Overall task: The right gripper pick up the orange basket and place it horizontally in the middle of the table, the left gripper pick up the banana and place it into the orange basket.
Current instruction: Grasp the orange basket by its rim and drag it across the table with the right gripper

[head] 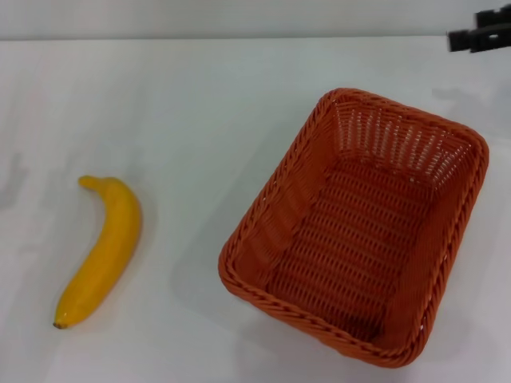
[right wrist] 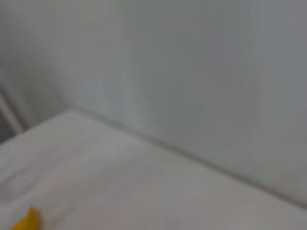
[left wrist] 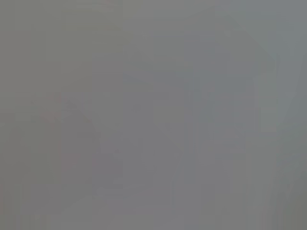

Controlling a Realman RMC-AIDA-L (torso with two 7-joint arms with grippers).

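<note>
The orange basket (head: pixel 359 227) stands empty on the white table (head: pixel 200 120), right of the middle, its long side running at a slant. The yellow banana (head: pixel 104 251) lies by itself at the left, dark tip toward the near edge, well apart from the basket. A black part of my right gripper (head: pixel 481 36) shows at the far right corner, above and behind the basket and touching nothing. A scrap of the banana (right wrist: pixel 26 221) shows in the right wrist view. My left gripper is out of view; the left wrist view is plain grey.
The table's far edge (head: pixel 239 37) meets a pale wall (head: pixel 239 16). In the right wrist view the same table edge (right wrist: pixel 168 146) runs under the wall. Bare tabletop lies between banana and basket.
</note>
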